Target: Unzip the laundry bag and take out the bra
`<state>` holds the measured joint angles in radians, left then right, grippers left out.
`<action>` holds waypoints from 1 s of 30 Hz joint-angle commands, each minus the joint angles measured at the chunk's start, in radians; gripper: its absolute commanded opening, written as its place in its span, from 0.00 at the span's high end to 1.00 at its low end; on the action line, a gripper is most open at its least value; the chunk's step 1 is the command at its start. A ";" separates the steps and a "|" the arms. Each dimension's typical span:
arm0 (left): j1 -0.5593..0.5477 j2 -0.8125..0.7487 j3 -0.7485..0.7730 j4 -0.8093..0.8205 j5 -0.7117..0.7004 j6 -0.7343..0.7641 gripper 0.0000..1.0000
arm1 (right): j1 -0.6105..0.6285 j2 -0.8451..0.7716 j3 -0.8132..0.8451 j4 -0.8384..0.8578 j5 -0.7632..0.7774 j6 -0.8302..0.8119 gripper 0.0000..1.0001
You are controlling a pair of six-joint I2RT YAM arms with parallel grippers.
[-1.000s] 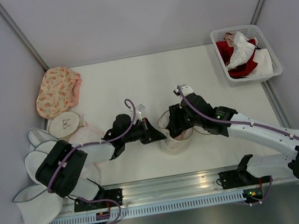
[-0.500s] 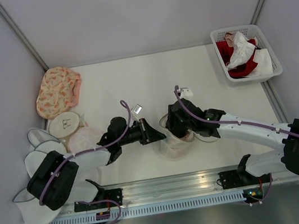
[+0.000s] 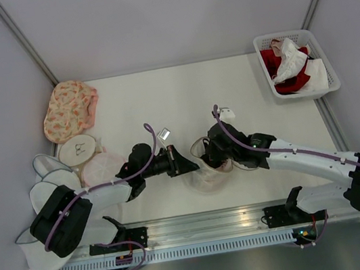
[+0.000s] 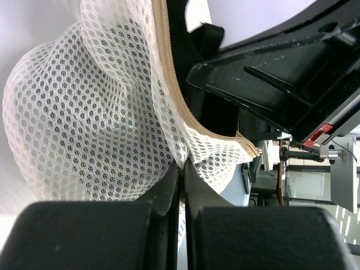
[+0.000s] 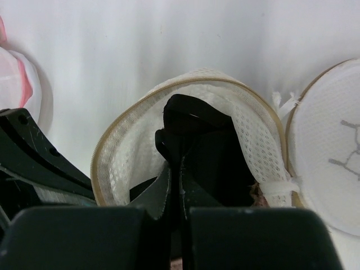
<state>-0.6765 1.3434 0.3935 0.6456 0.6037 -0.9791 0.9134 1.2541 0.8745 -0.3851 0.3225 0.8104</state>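
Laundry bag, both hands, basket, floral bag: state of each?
laundry bag: unzipped, mouth open, mesh crumpled.
left hand: shut on the laundry bag's mesh edge beside the zip.
right hand: shut, reaching inside the open mouth.
dark item: inside the bag; can't tell whether it is gripped.
basket: holds red and white cloth.
floral bag: lying far left, away from both hands.

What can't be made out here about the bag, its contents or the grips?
1. Right wrist: the dark item inside the laundry bag is half hidden by the right tool; bra unconfirmed.
2. Left wrist: the zipper runs off the top edge; slider unseen.
3. Top: the right tool covers part of the bag's mouth.
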 commanded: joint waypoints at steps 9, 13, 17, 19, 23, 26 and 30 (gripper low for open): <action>-0.008 0.014 -0.036 0.029 -0.002 0.029 0.98 | 0.001 -0.194 0.056 -0.153 0.234 -0.085 1.00; -0.008 0.037 -0.067 0.031 -0.022 0.042 0.98 | -0.001 -0.249 0.124 -0.138 0.266 -0.140 1.00; -0.008 0.065 -0.081 0.032 -0.032 0.049 0.98 | -0.002 -0.259 0.214 -0.176 0.274 -0.175 0.99; -0.008 0.082 -0.082 0.040 -0.028 0.048 0.98 | -0.004 -0.262 0.254 -0.193 0.251 -0.186 1.00; -0.008 0.103 -0.074 0.061 -0.022 0.042 0.98 | -0.001 -0.303 0.262 -0.161 0.181 -0.198 1.00; -0.008 0.115 -0.068 0.066 -0.018 0.039 0.98 | -0.002 -0.364 0.232 -0.077 0.121 -0.212 1.00; -0.008 0.114 -0.065 0.068 -0.016 0.033 0.98 | -0.010 -0.378 0.268 -0.067 0.029 -0.198 1.00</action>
<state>-0.6830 1.4532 0.3168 0.6827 0.5781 -0.9768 0.9096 0.8906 1.0958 -0.5217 0.4320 0.6209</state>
